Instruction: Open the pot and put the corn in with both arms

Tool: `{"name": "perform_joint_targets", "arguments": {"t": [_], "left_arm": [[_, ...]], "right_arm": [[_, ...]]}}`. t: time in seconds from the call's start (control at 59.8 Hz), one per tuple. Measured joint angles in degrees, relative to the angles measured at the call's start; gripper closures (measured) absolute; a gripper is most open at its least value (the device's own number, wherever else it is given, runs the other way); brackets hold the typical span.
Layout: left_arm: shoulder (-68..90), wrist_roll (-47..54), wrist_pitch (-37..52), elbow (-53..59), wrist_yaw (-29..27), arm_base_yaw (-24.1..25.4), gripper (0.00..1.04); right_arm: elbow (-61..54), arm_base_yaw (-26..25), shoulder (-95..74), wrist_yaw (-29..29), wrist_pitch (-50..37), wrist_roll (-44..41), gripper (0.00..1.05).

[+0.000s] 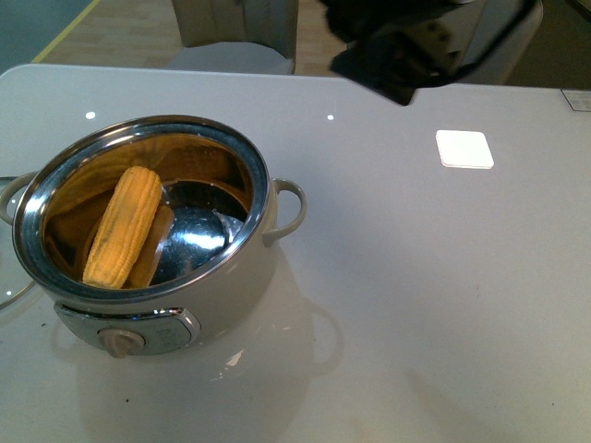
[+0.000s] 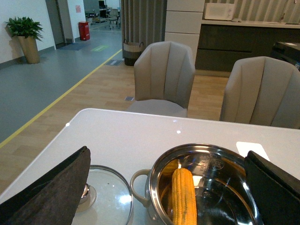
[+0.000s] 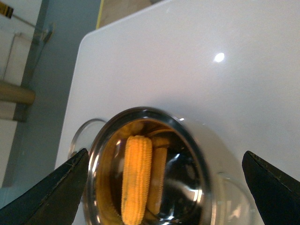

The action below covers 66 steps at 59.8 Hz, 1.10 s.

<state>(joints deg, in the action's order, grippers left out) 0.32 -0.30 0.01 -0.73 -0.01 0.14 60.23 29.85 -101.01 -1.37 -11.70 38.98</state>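
Note:
The cream-white pot (image 1: 245, 277) stands lidless at the table's left, its beige knob (image 1: 121, 341) facing me. The yellow corn (image 1: 124, 225) lies inside the steel bowl, leaning against the left wall; it also shows in the left wrist view as corn (image 2: 183, 197) and in the right wrist view as corn (image 3: 136, 176). The glass lid (image 2: 105, 194) rests flat on the table beside the pot. My left gripper (image 2: 168, 197) is open, held up high, out of the front view. My right gripper (image 3: 164, 187) is open above the table, to the right of the pot, holding nothing. A black arm (image 1: 406, 41) hangs at the top of the front view.
A white square patch (image 1: 464, 149) lies on the table at the right. Two beige chairs (image 2: 164, 77) stand behind the table's far edge. The lid's rim (image 1: 14, 295) shows at the front view's left edge.

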Motion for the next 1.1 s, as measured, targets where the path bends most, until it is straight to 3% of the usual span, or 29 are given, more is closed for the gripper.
{"name": "perform_joint_targets", "arguments": {"t": [0.284,0.485,0.535,0.586,0.686,1.021,1.104], "left_arm": [[0.00,0.00,0.00,0.00,0.00,0.00,0.07],[0.00,0.00,0.00,0.00,0.00,0.00,0.07],[0.00,0.02,0.00,0.00,0.00,0.00,0.07],[0.00,0.02,0.00,0.00,0.02,0.00,0.07],[0.00,0.02,0.00,0.00,0.00,0.00,0.07],[0.00,0.00,0.00,0.00,0.00,0.00,0.07],[0.00,0.02,0.00,0.00,0.00,0.00,0.07]], "right_arm": [[-17.20,-9.44,21.42,-6.01,2.95,-11.02,0.09],[-21.99,-11.47,31.89,-10.36,6.12,-17.73,0.10],[-25.92,-11.69,32.89,-14.32,-5.33,-23.04,0.18],[-30.80,-12.46,33.90,-14.47,-16.74,-28.44,0.26],[-38.40,-14.91,36.83,-12.96,-28.96,-34.40,0.44],[-49.68,-21.16,48.72,-6.84,-29.49,-38.40,1.03],[-51.78,-22.53,52.09,-5.57,-28.26,-38.60,1.03]]}}
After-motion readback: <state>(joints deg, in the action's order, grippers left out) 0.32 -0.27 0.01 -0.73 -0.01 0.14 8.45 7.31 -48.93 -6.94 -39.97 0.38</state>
